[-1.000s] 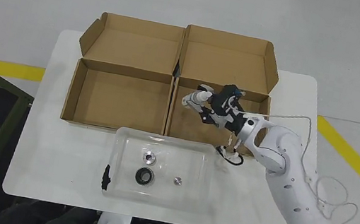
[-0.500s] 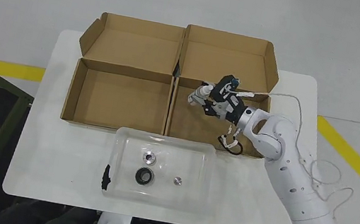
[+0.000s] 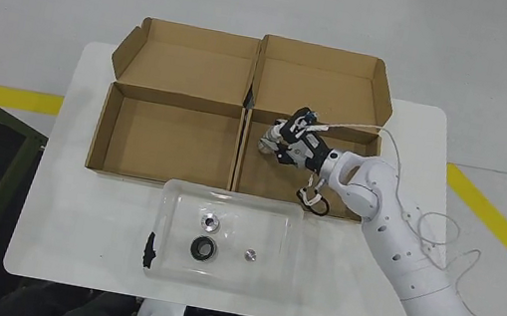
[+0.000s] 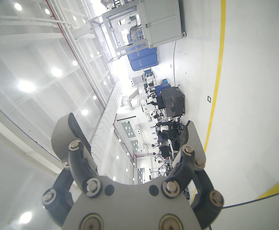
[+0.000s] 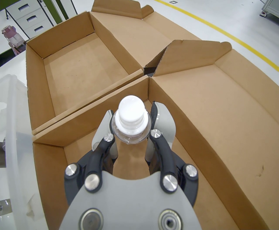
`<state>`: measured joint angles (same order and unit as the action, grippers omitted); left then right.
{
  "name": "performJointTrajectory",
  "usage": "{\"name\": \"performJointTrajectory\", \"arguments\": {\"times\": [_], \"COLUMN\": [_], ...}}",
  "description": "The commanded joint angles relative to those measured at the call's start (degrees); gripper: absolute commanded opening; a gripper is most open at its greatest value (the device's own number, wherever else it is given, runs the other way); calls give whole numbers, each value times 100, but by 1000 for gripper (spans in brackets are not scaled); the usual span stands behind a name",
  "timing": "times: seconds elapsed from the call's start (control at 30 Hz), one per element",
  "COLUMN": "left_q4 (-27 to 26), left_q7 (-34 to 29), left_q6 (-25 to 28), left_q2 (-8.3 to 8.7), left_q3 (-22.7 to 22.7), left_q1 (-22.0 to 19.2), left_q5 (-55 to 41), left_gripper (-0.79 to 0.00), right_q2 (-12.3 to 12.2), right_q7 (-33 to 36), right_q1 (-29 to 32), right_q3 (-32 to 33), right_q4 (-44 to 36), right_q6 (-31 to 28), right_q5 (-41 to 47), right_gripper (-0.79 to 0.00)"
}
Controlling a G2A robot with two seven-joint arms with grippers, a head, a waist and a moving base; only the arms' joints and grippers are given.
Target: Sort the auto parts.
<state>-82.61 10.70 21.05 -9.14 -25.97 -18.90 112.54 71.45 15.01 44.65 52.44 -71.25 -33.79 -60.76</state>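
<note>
My right gripper (image 5: 130, 128) (image 3: 277, 140) is shut on a white stepped plastic part with a clear round collar (image 5: 130, 122), held above the right cardboard box (image 3: 349, 189) near its inner far corner. The left cardboard box (image 3: 165, 143) beside it holds nothing. A clear plastic tray (image 3: 163, 244) in front of the boxes contains a black ring (image 3: 204, 248), a silver round part (image 3: 209, 222) and a small silver piece (image 3: 250, 255). My left gripper (image 4: 130, 132) is open with nothing between its fingers, pointing up into the hall.
Both boxes have their lids folded back toward the far side of the white table (image 3: 62, 217). A small black item (image 3: 149, 252) sits at the tray's left edge. The clear tray's wall (image 5: 13, 130) stands beside the right box.
The right arm has carried the white part a little farther into the right box, toward its far left corner. The tray's parts have not moved.
</note>
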Motion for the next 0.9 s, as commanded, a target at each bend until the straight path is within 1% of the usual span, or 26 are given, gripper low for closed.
{"name": "performJointTrajectory", "arguments": {"times": [0.0, 0.03, 0.1, 0.17, 0.2, 0.3, 0.37, 0.4, 0.57, 0.73, 0.8, 0.87], "left_q4": [0, 0, 0, 0, 0, 0, 0, 0, 0, 0, 0, 0], "left_q7": [0, 0, 0, 0, 0, 0, 0, 0, 0, 0, 0, 0], "left_q6": [0, 0, 0, 0, 0, 0, 0, 0, 0, 0, 0, 0], "left_q2": [0, 0, 0, 0, 0, 0, 0, 0, 0, 0, 0, 0], "left_q3": [0, 0, 0, 0, 0, 0, 0, 0, 0, 0, 0, 0], "left_q1": [0, 0, 0, 0, 0, 0, 0, 0, 0, 0, 0, 0], "left_q5": [0, 0, 0, 0, 0, 0, 0, 0, 0, 0, 0, 0], "left_gripper": [0, 0, 0, 0, 0, 0, 0, 0, 0, 0, 0, 0], "right_q2": [16, 25, 43, 61, 68, 77, 70, 60, -22, -114, -149, -184], "right_q7": [4, 1, -6, -36, -39, -53, -77, -81, -50, 19, 56, 101], "right_q1": [-21, -33, -59, -64, -64, -67, -60, -43, 128, 430, 552, 684], "right_q3": [-24, -37, -61, -85, -93, -84, -44, -15, 211, 464, 568, 663], "right_q4": [50, 72, 126, 136, 135, 123, 52, -14, -540, -1239, -1506, -1794], "right_q6": [10, 13, 18, 34, 47, 34, 8, -9, -83, -202, -236, -275], "right_q5": [12, 15, 31, 49, 45, 50, 31, -1, -181, -245, -261, -296], "right_gripper": [-520, -425, -296, -274, -289, -225, -194, -191, -169, -126, -126, -99]}}
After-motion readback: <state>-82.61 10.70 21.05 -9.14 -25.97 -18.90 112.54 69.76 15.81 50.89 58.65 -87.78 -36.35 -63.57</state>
